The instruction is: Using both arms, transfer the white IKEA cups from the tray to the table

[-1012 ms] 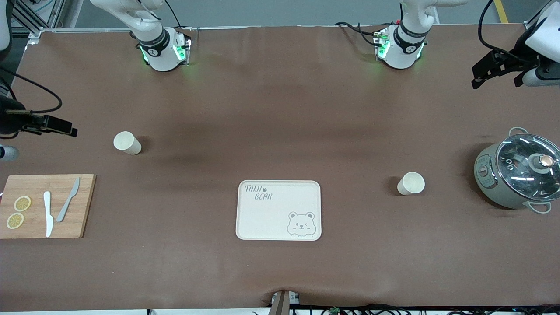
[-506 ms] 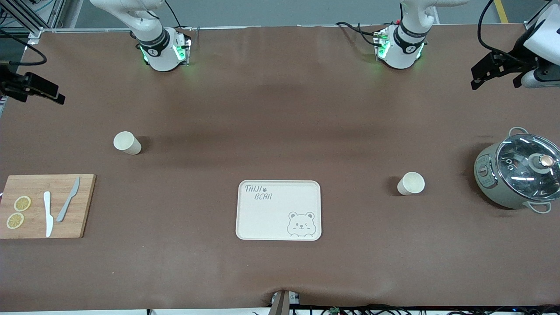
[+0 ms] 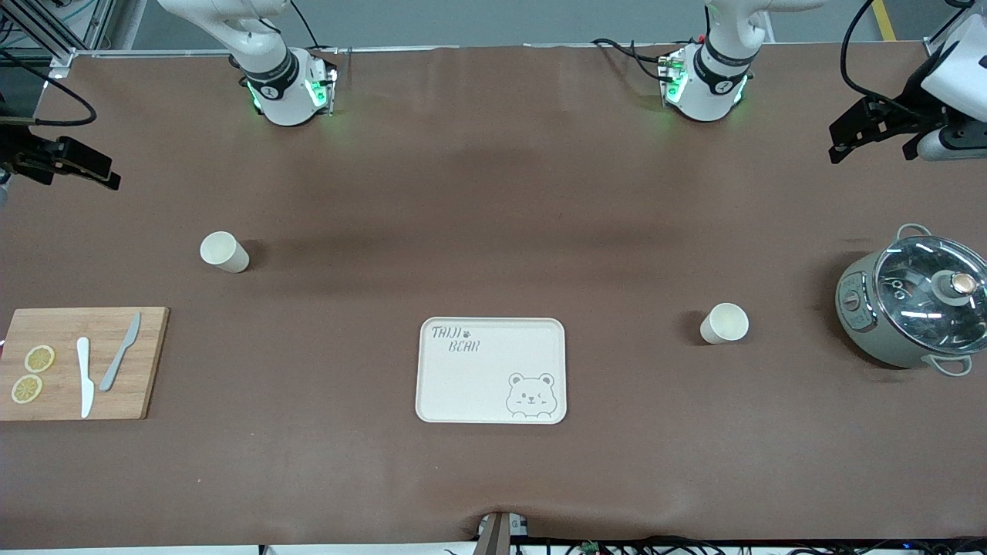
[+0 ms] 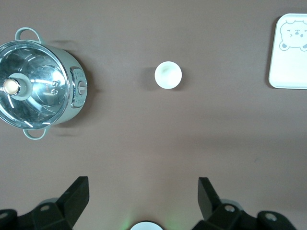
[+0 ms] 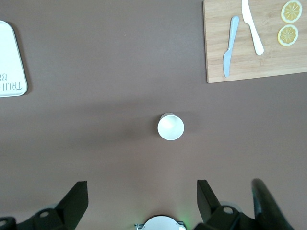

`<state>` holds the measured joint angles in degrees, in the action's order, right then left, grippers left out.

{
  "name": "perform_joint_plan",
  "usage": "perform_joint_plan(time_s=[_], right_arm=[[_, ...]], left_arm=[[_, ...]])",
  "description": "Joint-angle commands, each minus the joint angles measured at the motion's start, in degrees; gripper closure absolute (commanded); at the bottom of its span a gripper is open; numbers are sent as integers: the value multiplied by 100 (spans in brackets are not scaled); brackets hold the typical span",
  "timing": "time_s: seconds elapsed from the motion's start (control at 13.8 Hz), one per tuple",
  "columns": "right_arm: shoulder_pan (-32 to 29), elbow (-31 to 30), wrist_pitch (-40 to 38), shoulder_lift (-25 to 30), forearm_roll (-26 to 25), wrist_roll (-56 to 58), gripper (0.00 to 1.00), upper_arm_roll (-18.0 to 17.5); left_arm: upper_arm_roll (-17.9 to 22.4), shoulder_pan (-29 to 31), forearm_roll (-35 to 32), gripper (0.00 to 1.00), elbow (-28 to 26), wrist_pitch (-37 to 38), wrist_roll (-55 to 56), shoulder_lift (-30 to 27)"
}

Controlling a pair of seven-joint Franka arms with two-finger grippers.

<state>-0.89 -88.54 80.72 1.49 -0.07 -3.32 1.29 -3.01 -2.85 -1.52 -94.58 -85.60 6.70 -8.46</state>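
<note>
You see two white IKEA cups standing upright on the brown table [image 3: 493,193], well apart from each other. One cup [image 3: 224,251] stands toward the right arm's end, farther from the front camera than the wooden cutting board [image 3: 146,362], which carries two knives [image 3: 119,351] and two lemon slices [image 3: 38,358]. The other cup [image 3: 724,323] stands toward the left arm's end, between the bear-printed tray [image 3: 432,385] and the lidded grey pot [image 3: 910,304]. The tray lies at mid-table, nearer the front camera than either cup, with nothing on it. Your left gripper [image 4: 144,196] hangs high over the table's edge at its own end, its fingers [image 4: 76,194] spread wide and holding nothing. Your right gripper [image 5: 143,196] hangs high at its own end, fingers [image 5: 76,196] likewise wide apart and empty.
</note>
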Motion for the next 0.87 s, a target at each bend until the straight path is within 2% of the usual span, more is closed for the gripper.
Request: perform_joint_plan(time_s=[0.0, 0.36, 0.8], right_arm=[[72, -129, 32, 141, -160, -46, 0, 29], [98, -111, 348, 114, -160, -46, 0, 29], [63, -120, 287, 123, -142, -46, 0, 29]], left_arm=[[-6, 21, -15, 0, 10, -19, -117, -24], [-6, 13, -15, 0, 36, -45, -125, 2], [2, 12, -41, 0, 71, -45, -143, 28]])
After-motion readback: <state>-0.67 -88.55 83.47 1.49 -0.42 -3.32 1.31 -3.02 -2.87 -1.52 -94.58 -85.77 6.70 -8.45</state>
